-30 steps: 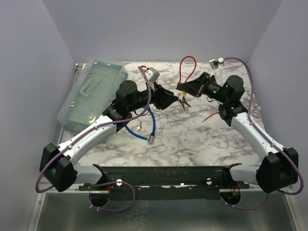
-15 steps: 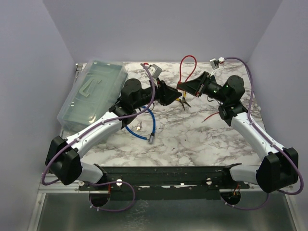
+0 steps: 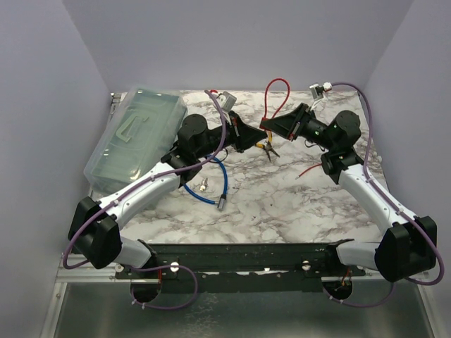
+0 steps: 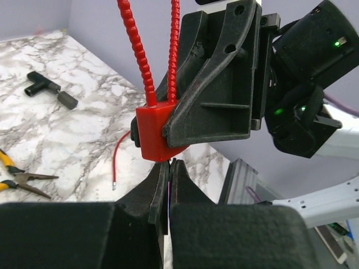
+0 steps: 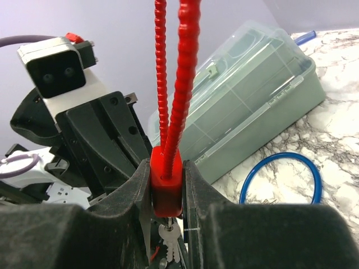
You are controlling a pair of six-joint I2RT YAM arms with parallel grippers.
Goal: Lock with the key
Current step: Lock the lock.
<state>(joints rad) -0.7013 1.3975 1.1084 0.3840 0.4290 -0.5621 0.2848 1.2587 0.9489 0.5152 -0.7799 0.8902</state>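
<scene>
Right claw [image 5: 167, 182] is clamped on the red lock body [image 5: 166, 196] and holds it above the counter [image 3: 282, 201], with the cable loop [image 3: 270, 95] rising from it. I see the key [image 5: 168, 232] hanging from the lock's underside. Left claw [image 4: 169, 171] is pressed together just beneath the lock body. I cannot tell whether it pinches the key. Pliers [image 3: 268, 149] lie on the counter below.
</scene>
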